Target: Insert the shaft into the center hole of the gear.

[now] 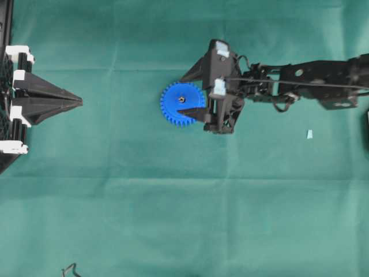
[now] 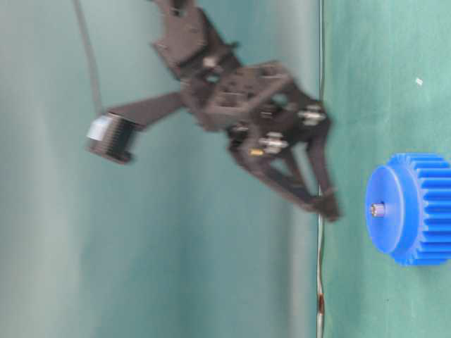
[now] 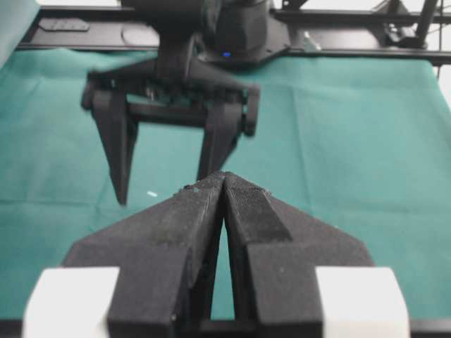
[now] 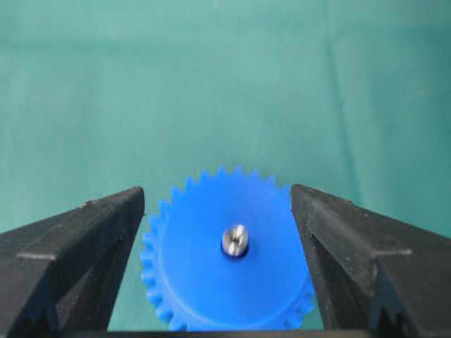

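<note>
The blue gear lies flat on the green cloth. The silvery shaft stands upright in its center hole and sticks out of the hub. In the right wrist view the shaft sits in the middle of the gear, with a dark rim of the center hole showing at its base. My right gripper is open and empty, its fingers either side of the gear and apart from it. In the table-level view it hangs off the gear. My left gripper is shut and empty at the far left.
A small pale-blue scrap lies on the cloth under the right arm. A black frame stands at the left edge. A thin bent wire lies at the bottom edge.
</note>
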Robot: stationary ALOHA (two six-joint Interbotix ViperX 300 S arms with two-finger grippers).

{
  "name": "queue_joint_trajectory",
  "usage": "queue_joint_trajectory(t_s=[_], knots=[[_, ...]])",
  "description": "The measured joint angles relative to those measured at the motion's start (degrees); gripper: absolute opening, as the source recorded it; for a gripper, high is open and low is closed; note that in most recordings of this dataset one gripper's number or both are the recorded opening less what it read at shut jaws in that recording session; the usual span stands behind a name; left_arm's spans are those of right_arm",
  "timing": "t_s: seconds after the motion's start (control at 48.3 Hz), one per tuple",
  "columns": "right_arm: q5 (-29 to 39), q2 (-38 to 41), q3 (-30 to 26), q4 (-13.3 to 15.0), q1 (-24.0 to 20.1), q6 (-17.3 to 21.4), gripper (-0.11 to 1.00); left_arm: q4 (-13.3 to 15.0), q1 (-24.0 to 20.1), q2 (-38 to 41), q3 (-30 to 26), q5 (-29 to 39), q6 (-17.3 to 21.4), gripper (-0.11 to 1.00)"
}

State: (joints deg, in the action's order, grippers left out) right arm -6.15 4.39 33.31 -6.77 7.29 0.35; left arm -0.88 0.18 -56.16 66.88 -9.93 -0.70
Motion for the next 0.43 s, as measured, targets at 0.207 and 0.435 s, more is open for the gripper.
queue_joint_trajectory(t_s=[0.207,0.435], knots=[[0.44,-4.66,1.67,0.35,0.18,0.0,0.89,0.09,0.0,0.0,0.0,0.18,0.0,0.0],[0.26,-12.13,6.33,0.44,0.18,0.0,0.88,0.0,0.0,0.0,0.0,0.35,0.0,0.0]])
